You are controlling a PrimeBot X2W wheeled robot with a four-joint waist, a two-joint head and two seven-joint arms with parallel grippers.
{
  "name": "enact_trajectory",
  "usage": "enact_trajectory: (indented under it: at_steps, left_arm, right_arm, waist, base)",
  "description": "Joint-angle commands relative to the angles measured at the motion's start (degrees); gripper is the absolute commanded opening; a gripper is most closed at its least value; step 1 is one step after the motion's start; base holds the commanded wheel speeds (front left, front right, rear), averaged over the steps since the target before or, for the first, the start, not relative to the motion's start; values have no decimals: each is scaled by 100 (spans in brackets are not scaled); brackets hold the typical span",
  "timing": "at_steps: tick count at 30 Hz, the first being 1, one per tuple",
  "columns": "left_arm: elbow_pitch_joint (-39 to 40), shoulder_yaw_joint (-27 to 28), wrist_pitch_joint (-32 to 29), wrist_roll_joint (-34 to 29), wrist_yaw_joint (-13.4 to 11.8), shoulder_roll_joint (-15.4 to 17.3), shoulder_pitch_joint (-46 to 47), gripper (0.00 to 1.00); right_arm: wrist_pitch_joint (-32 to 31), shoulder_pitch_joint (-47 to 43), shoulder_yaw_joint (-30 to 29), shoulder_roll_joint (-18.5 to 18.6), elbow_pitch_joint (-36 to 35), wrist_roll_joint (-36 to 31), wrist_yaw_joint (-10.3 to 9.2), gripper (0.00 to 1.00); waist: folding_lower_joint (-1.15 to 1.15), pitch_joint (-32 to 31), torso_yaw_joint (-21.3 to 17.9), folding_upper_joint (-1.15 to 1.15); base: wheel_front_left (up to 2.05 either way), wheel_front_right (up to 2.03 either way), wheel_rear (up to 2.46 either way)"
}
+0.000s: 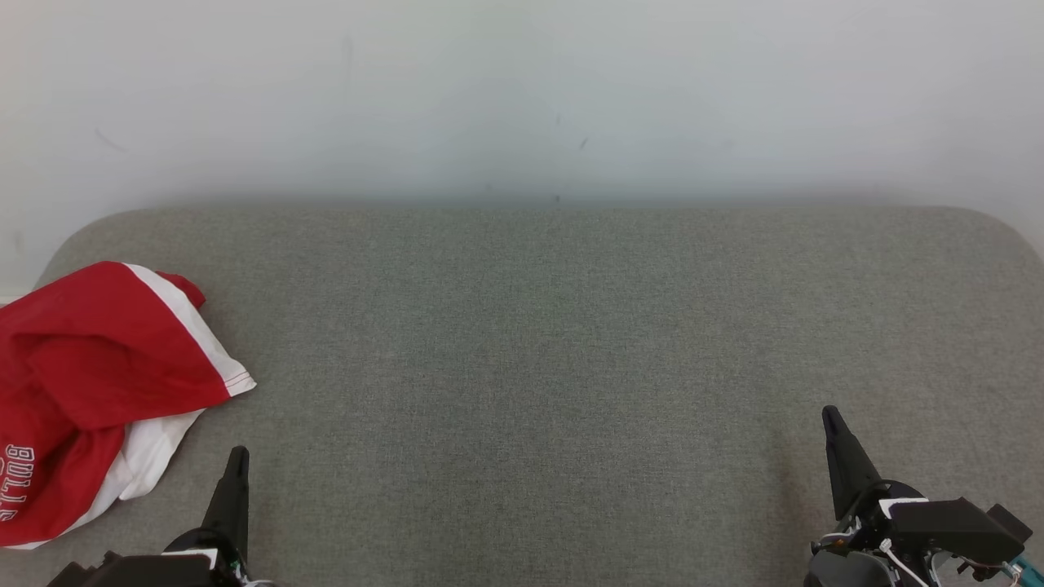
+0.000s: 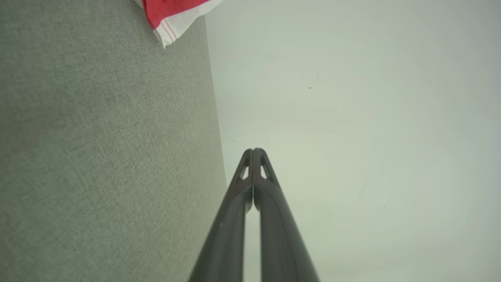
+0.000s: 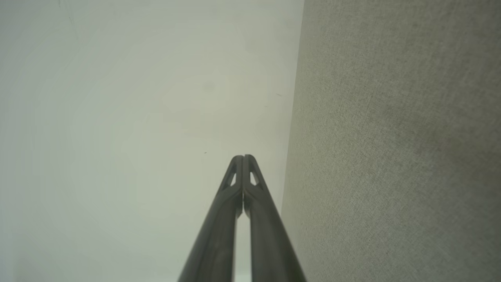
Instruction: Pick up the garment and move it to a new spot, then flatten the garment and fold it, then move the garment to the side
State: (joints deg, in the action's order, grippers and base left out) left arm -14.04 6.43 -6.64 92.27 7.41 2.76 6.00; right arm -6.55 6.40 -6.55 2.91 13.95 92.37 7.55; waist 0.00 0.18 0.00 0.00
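A crumpled red and white garment with white lettering lies at the far left of the grey fabric surface, partly cut off by the head view's left edge. Its white-trimmed corner shows at the top of the left wrist view. My left gripper is at the lower left, just right of the garment and apart from it, shut with nothing in it. Its tips meet in the left wrist view. My right gripper is at the lower right, far from the garment, also shut and empty, tips together.
A pale wall rises behind the grey surface's back edge. The surface has rounded far corners and stretches wide between the two grippers.
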Motion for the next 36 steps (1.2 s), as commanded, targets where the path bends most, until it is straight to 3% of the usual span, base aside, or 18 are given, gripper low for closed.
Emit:
enact_trajectory:
  at_steps: [1, 13, 14, 26, 36]
  left_arm:
    - [18, 19, 8, 28, 23, 25, 49, 0]
    - [18, 20, 8, 28, 23, 25, 49, 0]
    - [0, 0, 0, 0, 0, 0, 0, 100]
    - [-176, -145, 236, -238, -3, 11, -121, 100]
    - [-202, -141, 505, -1369, -1, 36, -88, 100]
  right_arm:
    - [-11, -48, -1, -6, -4, 7, -14, 0]
    - [-11, -48, -1, -6, -4, 7, -14, 0]
    - [0, 0, 0, 0, 0, 0, 0, 100]
    - [213, -113, 176, 105, 85, -264, -1, 100]
    - [503, -35, 396, 259, 128, -1404, -2, 100]
  waist:
    - [0, 0, 0, 0]
    - [0, 0, 0, 0]
    - [0, 0, 0, 0]
    - [0, 11, 1, 0]
    - [0, 25, -3, 0]
  base:
    - [0, 0, 0]
    - [0, 0, 0]
    - [0, 0, 0]
    - [0, 0, 0]
    - [0, 0, 0]
